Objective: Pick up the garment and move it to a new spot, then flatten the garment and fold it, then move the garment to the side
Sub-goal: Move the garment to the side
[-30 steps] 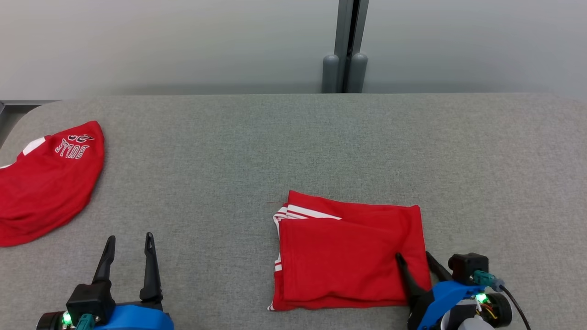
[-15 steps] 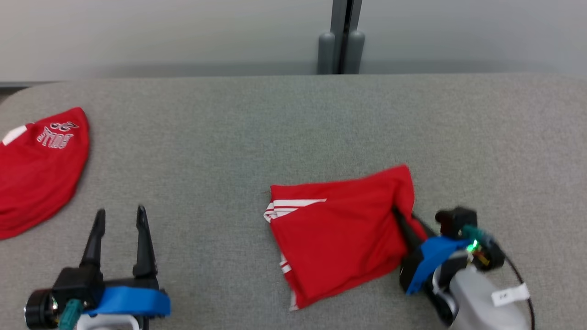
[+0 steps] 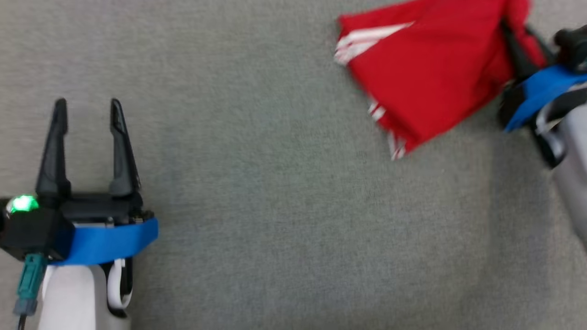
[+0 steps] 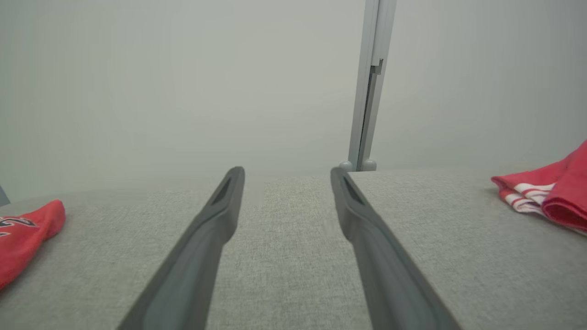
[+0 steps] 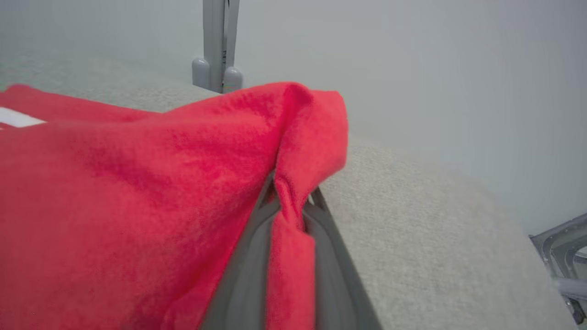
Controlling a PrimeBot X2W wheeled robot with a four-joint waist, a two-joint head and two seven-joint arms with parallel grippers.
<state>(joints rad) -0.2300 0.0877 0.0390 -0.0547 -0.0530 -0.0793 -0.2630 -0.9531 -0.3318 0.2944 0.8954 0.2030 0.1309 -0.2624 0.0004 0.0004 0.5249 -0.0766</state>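
Grey fabric is seen covering the bench (image 3: 275, 238), which is backed by a pale wall (image 4: 137, 82) and an upright post (image 4: 367, 91). The folded red garment (image 3: 426, 78), trimmed with white stripes, is found at the head view's upper right. It is raised at one corner, and its striped edge is trailed toward the bench. That corner is pinched between the nearly closed fingers of the right end effector (image 3: 520, 34). The left end effector (image 3: 87, 105) is held wide open and empty, well apart from the garment. A second red garment (image 4: 23, 233) is seen at the bench's far left.
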